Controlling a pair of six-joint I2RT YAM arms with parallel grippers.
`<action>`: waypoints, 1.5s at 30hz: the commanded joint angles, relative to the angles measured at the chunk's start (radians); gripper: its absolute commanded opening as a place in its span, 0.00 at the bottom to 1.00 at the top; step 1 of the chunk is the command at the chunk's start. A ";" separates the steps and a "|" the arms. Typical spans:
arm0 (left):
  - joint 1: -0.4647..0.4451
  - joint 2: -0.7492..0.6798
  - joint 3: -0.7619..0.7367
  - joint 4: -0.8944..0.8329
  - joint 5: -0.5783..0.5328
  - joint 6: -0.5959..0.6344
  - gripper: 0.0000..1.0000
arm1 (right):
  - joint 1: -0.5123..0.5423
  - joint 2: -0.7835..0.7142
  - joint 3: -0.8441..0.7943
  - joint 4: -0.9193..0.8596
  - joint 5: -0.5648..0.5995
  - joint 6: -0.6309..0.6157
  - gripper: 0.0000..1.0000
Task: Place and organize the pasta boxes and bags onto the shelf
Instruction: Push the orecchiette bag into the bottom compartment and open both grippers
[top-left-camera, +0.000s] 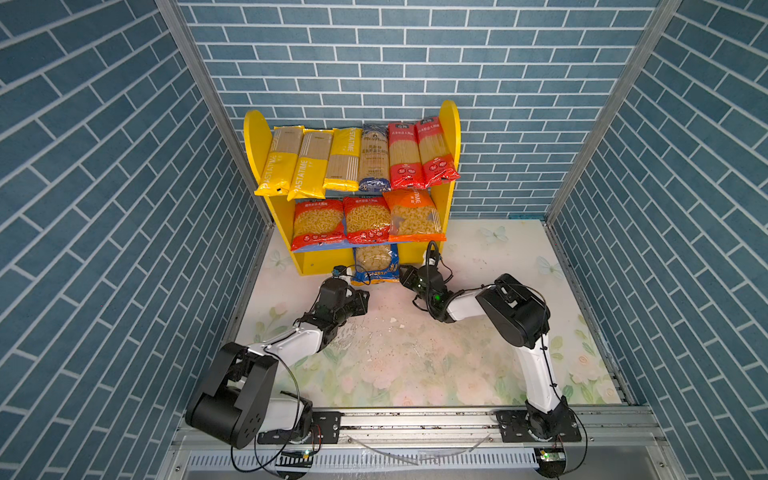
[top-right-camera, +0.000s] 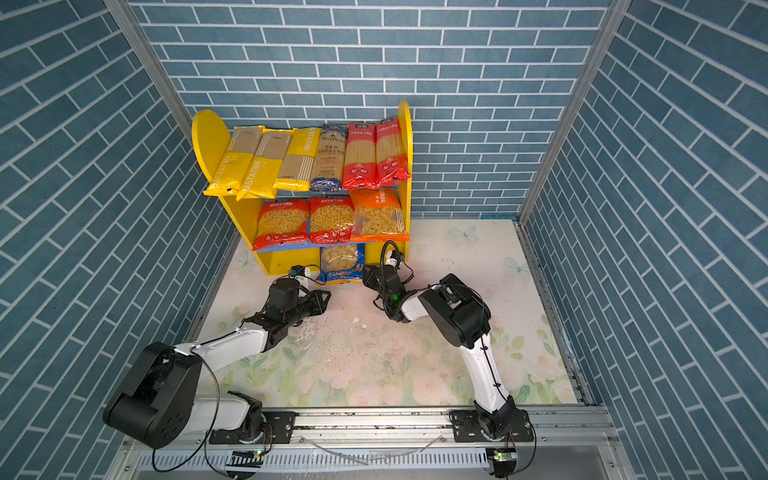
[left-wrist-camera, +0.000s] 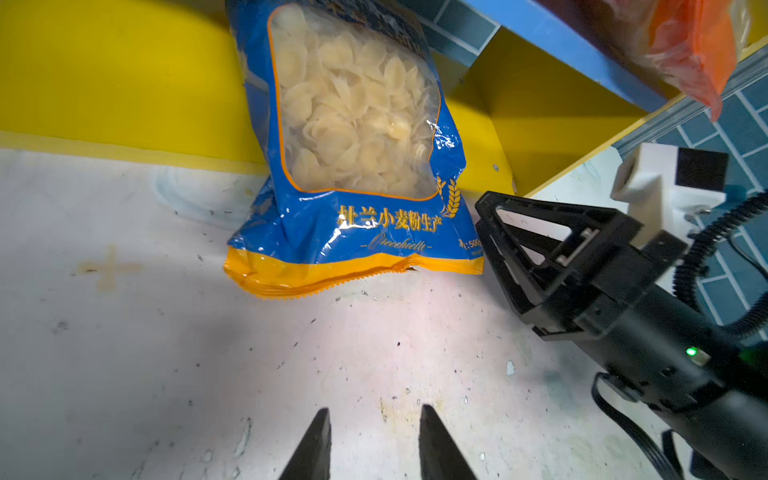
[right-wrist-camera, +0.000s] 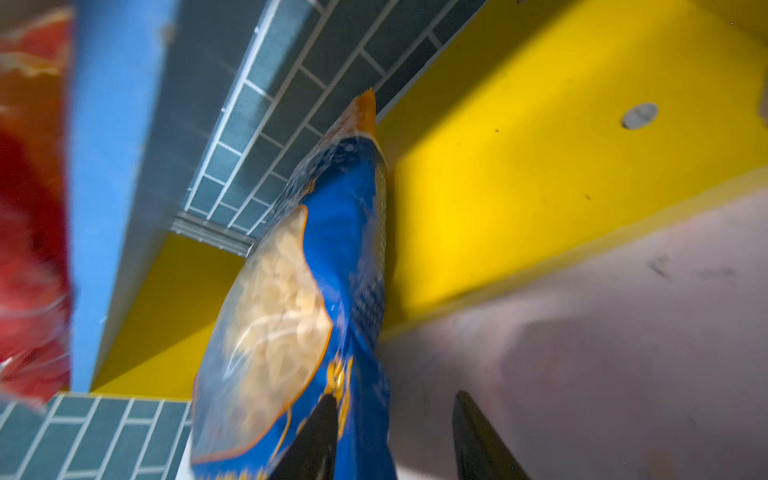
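Note:
The shelf (top-left-camera: 255, 137) (top-right-camera: 208, 137) stands at the back. Its upper board carries three yellow spaghetti packs (top-left-camera: 303, 166), a dark blue one (top-left-camera: 374, 158) and two red ones (top-left-camera: 415, 153). On the blue lower board (left-wrist-camera: 561, 45) stand two red bags (top-left-camera: 318, 224) and an orange bag (top-left-camera: 413, 216). A blue-orange bag (top-left-camera: 375, 262) (top-right-camera: 340, 262) (left-wrist-camera: 353, 124) (right-wrist-camera: 282, 316) rests on the table and leans on the yellow base strip (left-wrist-camera: 104, 83). My right gripper (top-left-camera: 403, 274) (right-wrist-camera: 395, 395) (left-wrist-camera: 484, 224) is open, its jaws astride that bag's right edge. My left gripper (top-left-camera: 363, 298) (left-wrist-camera: 374, 409) is open and empty, short of the bag.
The floral tabletop (top-left-camera: 415, 353) is strewn with small pasta crumbs (top-left-camera: 392, 320). Blue brick walls (top-left-camera: 124, 208) close in on three sides. An aluminium rail (top-left-camera: 415, 419) carrying both arm bases runs along the front edge.

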 joint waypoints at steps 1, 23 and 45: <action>-0.013 0.027 -0.013 0.063 -0.004 -0.006 0.36 | 0.005 -0.083 -0.099 0.070 -0.035 0.017 0.46; 0.060 0.357 0.169 0.186 0.002 0.012 0.35 | 0.037 0.123 0.190 -0.062 -0.060 0.026 0.26; 0.127 0.295 0.151 0.165 -0.012 -0.006 0.35 | 0.059 0.231 0.311 -0.086 -0.126 0.076 0.27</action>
